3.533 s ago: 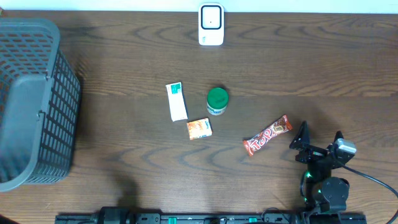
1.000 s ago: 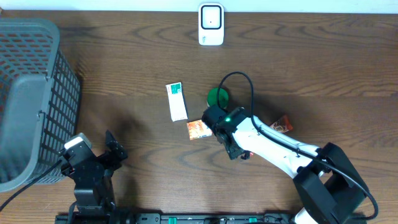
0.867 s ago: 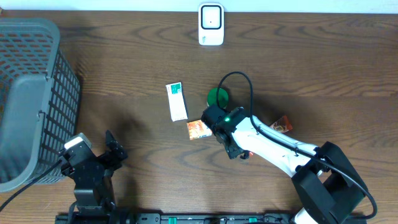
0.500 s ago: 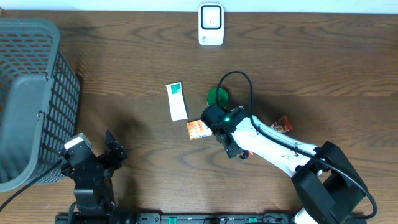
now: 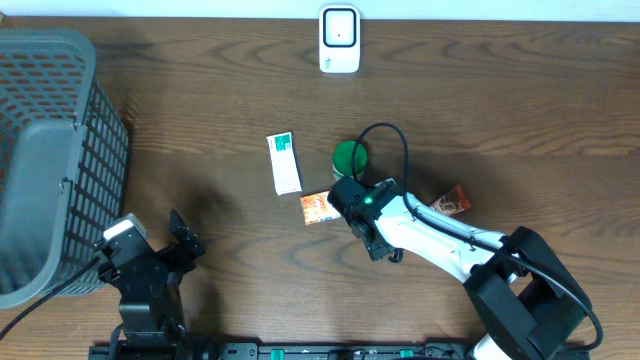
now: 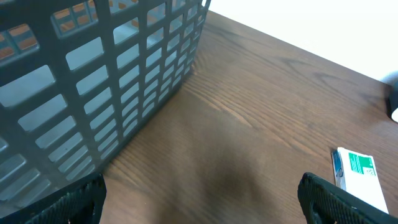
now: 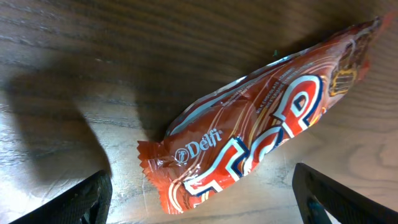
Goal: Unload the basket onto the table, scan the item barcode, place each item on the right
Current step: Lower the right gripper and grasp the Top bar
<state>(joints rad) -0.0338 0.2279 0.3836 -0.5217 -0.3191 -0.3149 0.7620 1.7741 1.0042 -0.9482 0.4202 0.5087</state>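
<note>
Approach is the step in hand: my right gripper (image 7: pixel 205 202) hovers, jaws spread wide, over the Delfi Top chocolate bar (image 7: pixel 267 134), which lies flat on the wooden table (image 5: pixel 200 100). Next I judge I must descend, pinch its wrapper, and carry it to the white scanner (image 5: pixel 339 40). My left gripper (image 6: pixel 205 205) hangs spread beside the basket (image 6: pixel 124 81).

**Dark wood, grey plastic, shiny film**

The table (image 5: pixel 200 100) is dark brown wood with a clear grain and a smooth, dull sheen. The basket (image 6: pixel 124 81) at its left edge is matt grey plastic lattice. The candy bar (image 7: pixel 267 137) wears glossy, crinkled red film. The small carton (image 5: pixel 284 163) looks like smooth white card. The scanner (image 5: pixel 340 40) is white plastic.
</note>
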